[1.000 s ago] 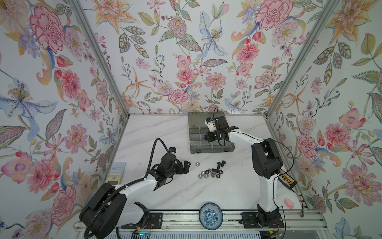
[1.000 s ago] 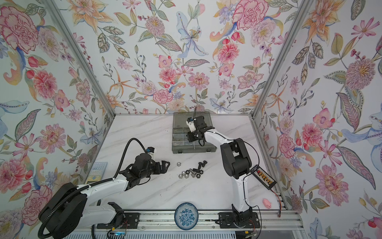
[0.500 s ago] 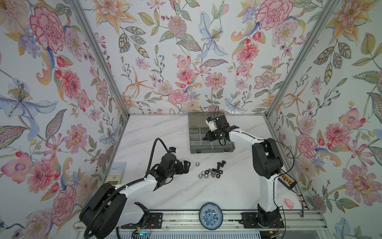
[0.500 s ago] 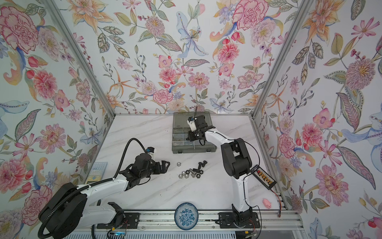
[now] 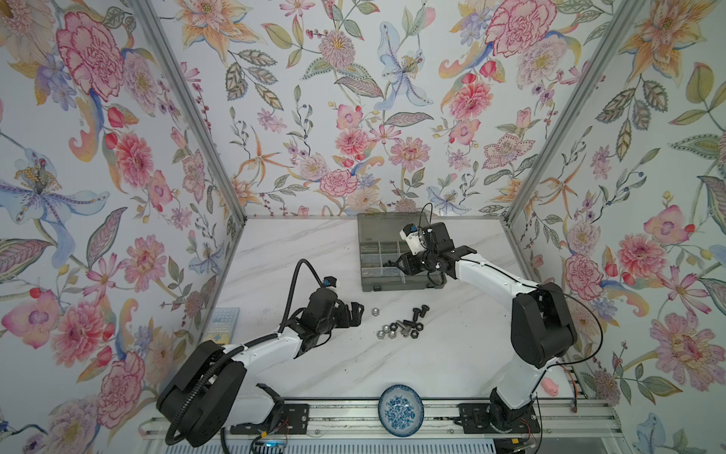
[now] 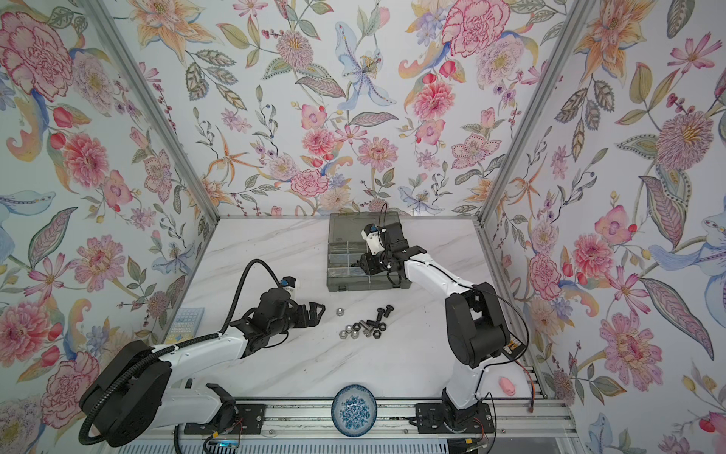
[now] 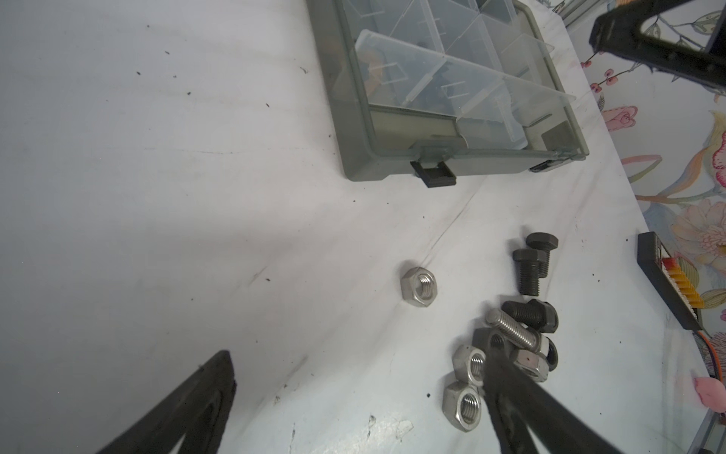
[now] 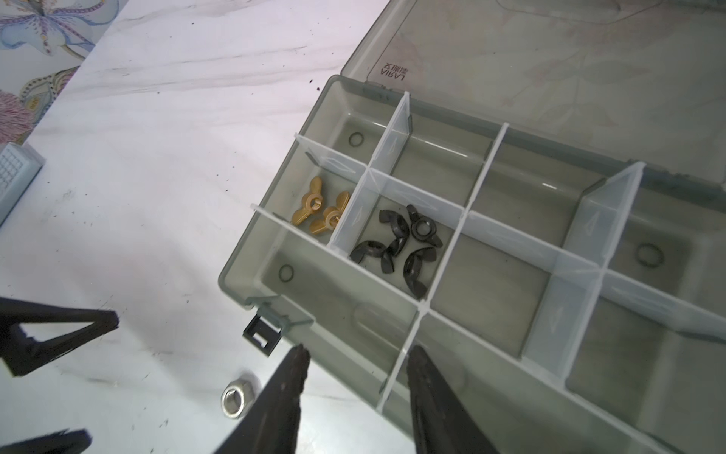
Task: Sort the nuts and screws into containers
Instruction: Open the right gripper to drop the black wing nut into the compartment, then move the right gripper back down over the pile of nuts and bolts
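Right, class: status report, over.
Left end effector open, near loose black and silver screws and nuts. Right end effector open over grey plastic organiser box. Nothing blocking.

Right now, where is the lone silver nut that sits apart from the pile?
In a top view the lone silver nut lies on the table between the left hand and the pile of screws and nuts, touching neither.

Left arm [image 5: 259, 351] is laid out low and forward, wrist near level. Left gripper [image 5: 356, 311] is aimed toward the middle, fingers [image 7: 188, 405] spread fully, nothing held. Right arm [image 5: 487, 275] is bent at the elbow and extended far forward. Right gripper [image 8: 359, 350] is pitched down, fingers partly parted, nothing between.
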